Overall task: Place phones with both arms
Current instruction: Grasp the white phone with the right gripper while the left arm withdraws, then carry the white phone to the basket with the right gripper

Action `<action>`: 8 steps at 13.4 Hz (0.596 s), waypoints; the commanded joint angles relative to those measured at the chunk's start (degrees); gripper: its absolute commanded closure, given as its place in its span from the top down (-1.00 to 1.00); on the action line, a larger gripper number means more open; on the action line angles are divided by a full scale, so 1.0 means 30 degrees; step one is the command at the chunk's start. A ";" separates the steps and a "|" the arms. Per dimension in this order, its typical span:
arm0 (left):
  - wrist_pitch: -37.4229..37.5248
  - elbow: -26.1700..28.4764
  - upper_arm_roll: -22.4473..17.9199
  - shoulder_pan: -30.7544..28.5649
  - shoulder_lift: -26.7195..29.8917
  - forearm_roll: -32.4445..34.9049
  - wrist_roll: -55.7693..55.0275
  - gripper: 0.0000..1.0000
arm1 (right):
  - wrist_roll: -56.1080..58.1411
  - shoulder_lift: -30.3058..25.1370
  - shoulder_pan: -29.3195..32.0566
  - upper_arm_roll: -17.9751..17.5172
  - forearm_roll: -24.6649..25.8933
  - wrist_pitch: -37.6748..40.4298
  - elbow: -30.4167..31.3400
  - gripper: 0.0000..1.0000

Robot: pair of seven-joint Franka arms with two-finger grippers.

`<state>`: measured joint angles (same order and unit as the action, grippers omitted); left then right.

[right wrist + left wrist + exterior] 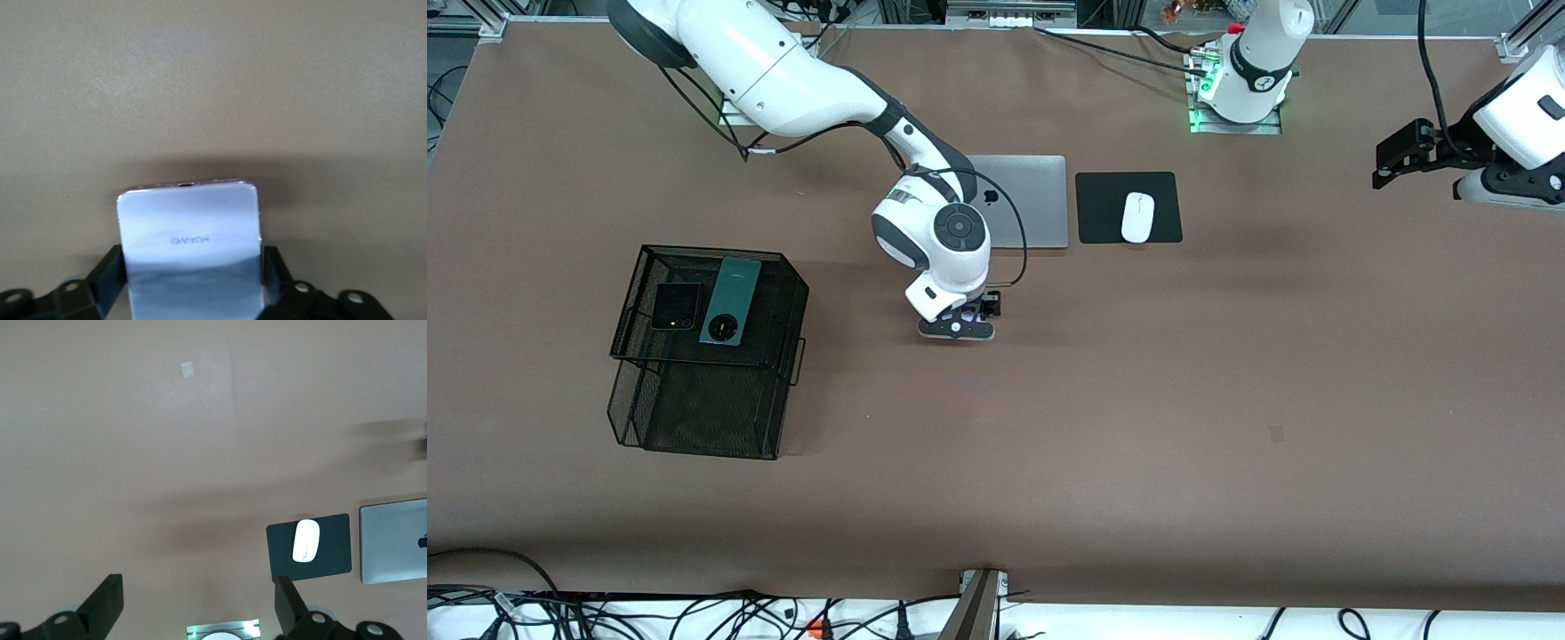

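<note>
My right gripper (959, 322) is down at the table in the middle, nearer the front camera than the laptop. Its fingers (112, 267) are closing on both side edges of the pale lilac-white phone (188, 223), which carries a maker's name on its face. From the front only slivers of that phone (967, 313) show under the hand. The small black phone (675, 307) and the long dark green phone (730, 300) lie side by side on top of a black wire-mesh rack (787, 342) toward the right arm's end. My left gripper (1385, 165) waits open in the air at the left arm's end, nothing between its fingers (107, 603).
A closed grey laptop (1036, 200) lies beside a black mouse pad (1103, 209) with a white mouse (1137, 217) on it. Cables run along the table edge nearest the front camera. The left arm's base plate (1232, 120) glows green.
</note>
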<state>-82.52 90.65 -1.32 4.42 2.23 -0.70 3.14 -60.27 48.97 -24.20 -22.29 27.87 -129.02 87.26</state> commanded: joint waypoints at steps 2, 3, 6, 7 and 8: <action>-0.0266 0.0662 0.0031 -0.0212 0.0721 -0.0234 0.0126 1.00 | 0.0344 -0.0005 -0.0077 -0.0010 0.0202 -0.0030 0.0211 -0.10; -0.0265 0.0662 -0.0057 -0.0213 0.0634 -0.0234 0.0126 1.00 | 0.0315 -0.0005 -0.0077 -0.0010 0.0173 -0.0001 0.0211 -0.48; -0.0266 0.0604 -0.0087 -0.0476 0.0516 -0.0205 0.0126 1.00 | 0.0431 -0.0558 0.0011 -0.0010 0.0289 0.0261 0.0036 -0.91; -0.0062 0.0574 -0.0116 -0.0621 0.0603 -0.0205 0.0126 1.00 | 0.0606 -0.1373 0.0156 0.0019 0.0406 0.0872 0.0006 -0.91; 0.0375 0.0313 -0.0117 -0.0768 0.0633 -0.0147 0.0126 1.00 | 0.0955 -0.2194 0.0390 0.0106 0.0407 0.1719 -0.0139 -0.91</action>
<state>-82.46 91.44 -1.63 3.10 2.77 -0.70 3.09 -59.37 47.96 -24.10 -22.19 28.44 -128.21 86.60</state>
